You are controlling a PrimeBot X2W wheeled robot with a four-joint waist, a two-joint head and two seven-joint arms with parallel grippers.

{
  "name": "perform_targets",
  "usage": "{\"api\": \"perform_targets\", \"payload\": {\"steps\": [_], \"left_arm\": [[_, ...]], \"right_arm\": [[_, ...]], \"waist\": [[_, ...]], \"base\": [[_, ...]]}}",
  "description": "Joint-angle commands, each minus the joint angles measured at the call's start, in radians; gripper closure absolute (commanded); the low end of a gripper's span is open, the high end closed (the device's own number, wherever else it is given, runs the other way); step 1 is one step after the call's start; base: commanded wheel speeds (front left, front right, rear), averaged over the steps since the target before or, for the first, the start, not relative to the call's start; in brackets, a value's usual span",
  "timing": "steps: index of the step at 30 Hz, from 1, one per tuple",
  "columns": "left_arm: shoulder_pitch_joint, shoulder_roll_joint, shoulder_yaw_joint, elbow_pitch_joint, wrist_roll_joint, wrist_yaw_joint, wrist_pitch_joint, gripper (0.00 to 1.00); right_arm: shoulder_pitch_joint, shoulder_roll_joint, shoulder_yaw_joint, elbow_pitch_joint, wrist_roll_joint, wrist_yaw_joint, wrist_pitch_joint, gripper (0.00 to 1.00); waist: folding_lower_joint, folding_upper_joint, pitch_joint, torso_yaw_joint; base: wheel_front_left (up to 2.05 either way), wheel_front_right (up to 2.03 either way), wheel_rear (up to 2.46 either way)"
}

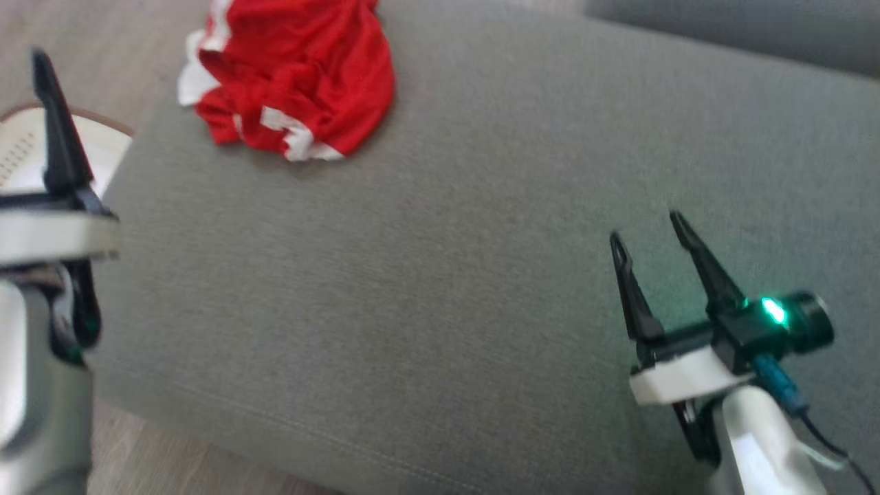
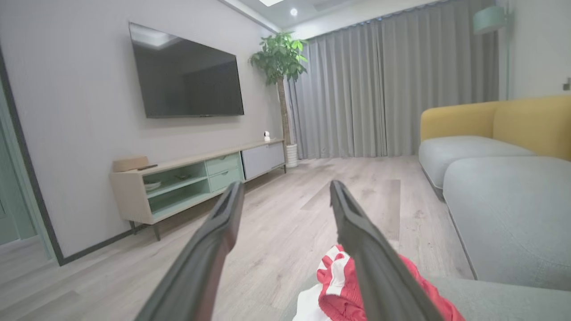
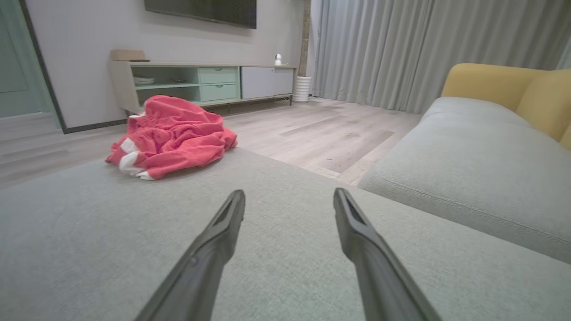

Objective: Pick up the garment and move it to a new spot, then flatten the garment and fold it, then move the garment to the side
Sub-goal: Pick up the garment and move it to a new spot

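1. The garment (image 1: 289,82), a crumpled red heap with white trim, lies at the far left corner of the grey cushion (image 1: 447,289), close to its edge.
2. The left gripper (image 2: 286,187) has its two fingers spread wide, with nothing between them.
3. In the left wrist view the garment sits low under one finger, which partly hides it (whether they touch cannot be told).
4. In the head view the left gripper is at the cushion's left side, with the garment further away and a little to the right.
5. The right gripper (image 1: 646,228) is over the near right part of the cushion, fingers parted and empty.
6. It is well apart from the garment, which in the right wrist view lies ahead and to the left.
7. Beyond the cushion are a wood floor (image 3: 312,133), a low cabinet (image 3: 200,82) and a yellow-backed sofa (image 3: 490,84).
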Motion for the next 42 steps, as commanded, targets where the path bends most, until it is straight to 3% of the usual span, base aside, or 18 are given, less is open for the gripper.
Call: {"api": "perform_targets", "payload": {"steps": [1, 5, 12, 19, 29, 30, 31, 32, 34, 42], "left_arm": [[-0.079, 0.049, 0.042, 0.021, -0.009, -0.013, 0.016, 0.0], [-0.191, 0.077, 0.028, 0.174, -0.037, -0.057, 0.078, 0.0], [-0.324, 0.071, -0.02, 0.399, -0.132, -0.146, 0.205, 0.0], [-0.426, 0.06, -0.082, 0.563, -0.179, -0.171, 0.279, 0.0], [-0.446, 0.059, -0.193, 0.614, -0.276, -0.178, 0.35, 0.0], [-0.446, 0.065, -0.201, 0.615, -0.281, -0.179, 0.344, 0.09], [-0.447, 0.07, -0.207, 0.617, -0.284, -0.179, 0.333, 0.26], [-0.449, 0.074, -0.214, 0.618, -0.287, -0.179, 0.323, 0.58], [-0.455, 0.08, -0.228, 0.615, -0.291, -0.179, 0.302, 1.0], [-0.493, 0.125, -0.248, 0.567, -0.309, -0.179, 0.223, 1.0]], "right_arm": [[-0.054, -0.005, 0.023, -0.039, -0.02, -0.001, 0.001, 0.0], [-0.09, -0.005, 0.025, -0.054, -0.054, -0.001, 0.019, 0.0], [-0.119, -0.028, -0.01, -0.099, -0.101, -0.001, 0.057, 0.0], [-0.123, -0.07, -0.055, -0.18, -0.112, -0.001, 0.101, 0.0], [-0.112, -0.08, -0.058, -0.211, -0.109, -0.001, 0.119, 0.0], [-0.112, -0.078, -0.056, -0.211, -0.108, -0.001, 0.118, 0.0], [-0.112, -0.077, -0.055, -0.211, -0.108, -0.001, 0.117, 0.0], [-0.112, -0.075, -0.053, -0.21, -0.108, -0.001, 0.116, 0.0], [-0.11, -0.072, -0.053, -0.203, -0.107, -0.001, 0.112, 0.0], [-0.098, -0.046, -0.052, -0.143, -0.095, -0.001, 0.077, 0.0]], "waist": [[-0.0002, 0.0, 0.08, -0.056], [-0.0002, 0.0, 0.151, -0.096], [-0.0002, 0.0, 0.265, -0.132], [-0.0002, 0.0, 0.339, -0.129], [-0.0002, 0.0, 0.359, -0.131], [-0.0002, 0.0, 0.359, -0.132], [-0.0002, 0.0, 0.358, -0.134], [-0.0002, 0.0, 0.357, -0.135], [-0.0002, 0.0, 0.349, -0.136], [-0.0002, 0.0, 0.26, -0.139]], "base": [[0.0, 0.0, 0.0], [0.0, 0.0, 0.0], [0.0, 0.0, 0.0], [0.0, 0.0, 0.0], [0.0, 0.0, 0.0], [0.0, 0.0, 0.0], [0.0, 0.0, 0.0], [0.0, 0.0, 0.0], [0.0, 0.0, 0.0], [0.0, 0.0, 0.0]]}}
